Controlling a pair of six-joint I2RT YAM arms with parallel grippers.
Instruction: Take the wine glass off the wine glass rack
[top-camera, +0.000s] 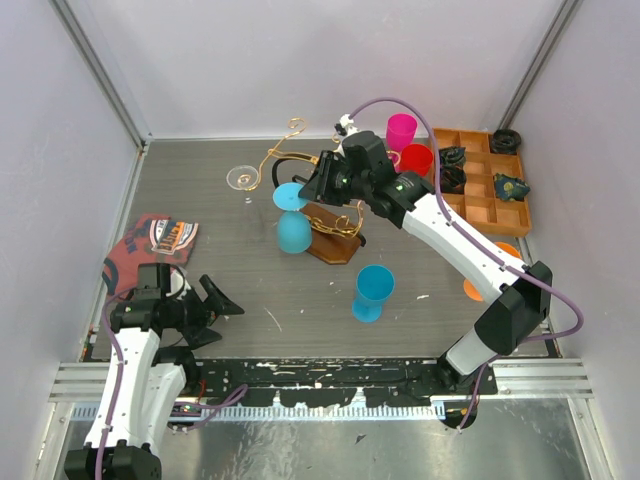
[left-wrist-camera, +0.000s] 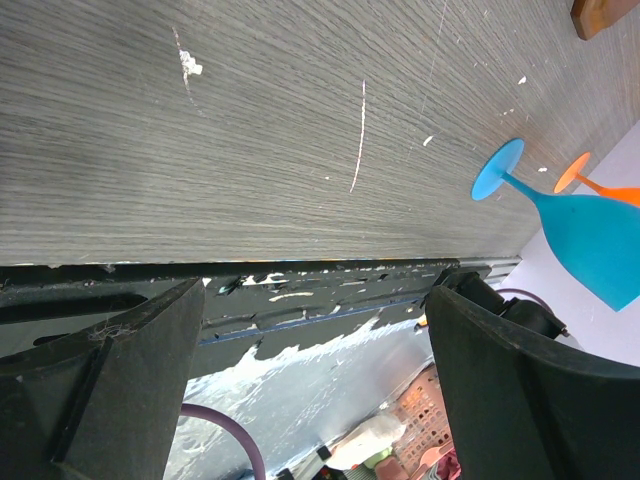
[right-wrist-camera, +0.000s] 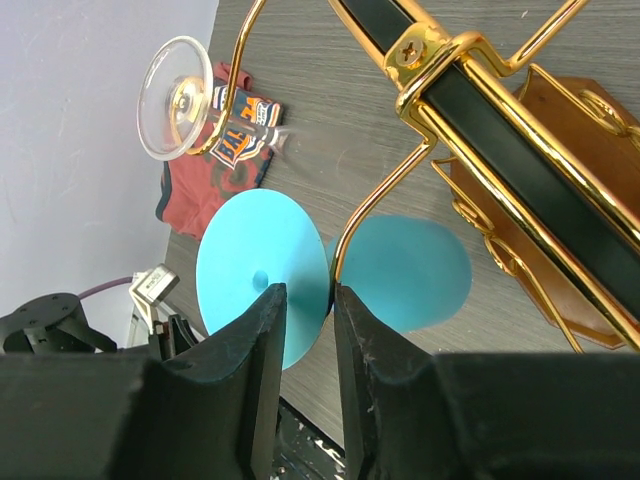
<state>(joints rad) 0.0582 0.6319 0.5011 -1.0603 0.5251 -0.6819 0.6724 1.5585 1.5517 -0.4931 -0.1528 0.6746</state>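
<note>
Two fingers of my right gripper (right-wrist-camera: 307, 296) sit nearly together, a thin slit between; whether they pinch anything, I cannot tell. Blue wine glass (right-wrist-camera: 250, 270) hangs inverted just ahead of the tips, on the wine glass rack (right-wrist-camera: 500, 130). Best course, I judge: secure the stem, slide out along the wire, no twisting.

Top camera looks down on the whole table (top-camera: 250, 290); right wrist camera views its rack (right-wrist-camera: 500, 150) from close by.

Blue wine glass (top-camera: 293, 232) is hanging upside down off one gold arm of the wine glass rack (top-camera: 336, 247) — foot on top, bowl hanging below, just left of the base. Rack's gold wire with curly scrolls, black centre bar, brown wooden base — standing mid-table.
</note>
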